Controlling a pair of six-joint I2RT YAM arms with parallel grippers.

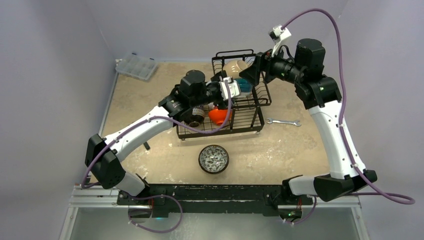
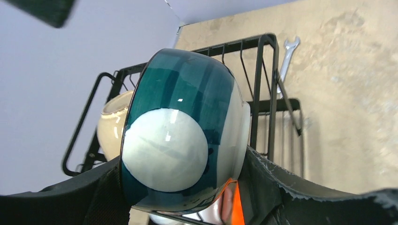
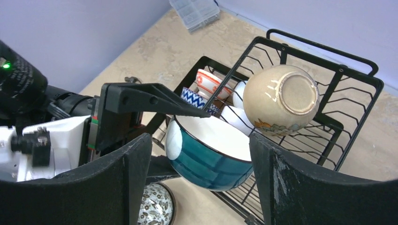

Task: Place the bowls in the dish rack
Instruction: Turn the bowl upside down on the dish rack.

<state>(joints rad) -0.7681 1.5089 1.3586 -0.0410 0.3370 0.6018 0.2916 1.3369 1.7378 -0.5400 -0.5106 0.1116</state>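
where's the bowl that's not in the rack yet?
Top view: the patterned bowl sits upright on the table, about centre, just in front of the dish rack on the arm-base side, touching nothing.

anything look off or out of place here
A wrench lies on the table just right of the dish rack, a tool among dishes. One patterned bowl sits on the table in front of the rack, not loaded. Nothing looks spilled or broken.

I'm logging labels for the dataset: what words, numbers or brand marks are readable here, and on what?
None can be read. The teal bowl, tan bowl and patterned bowl carry only glaze or patterns; any stamp on the wrench is too small to read.
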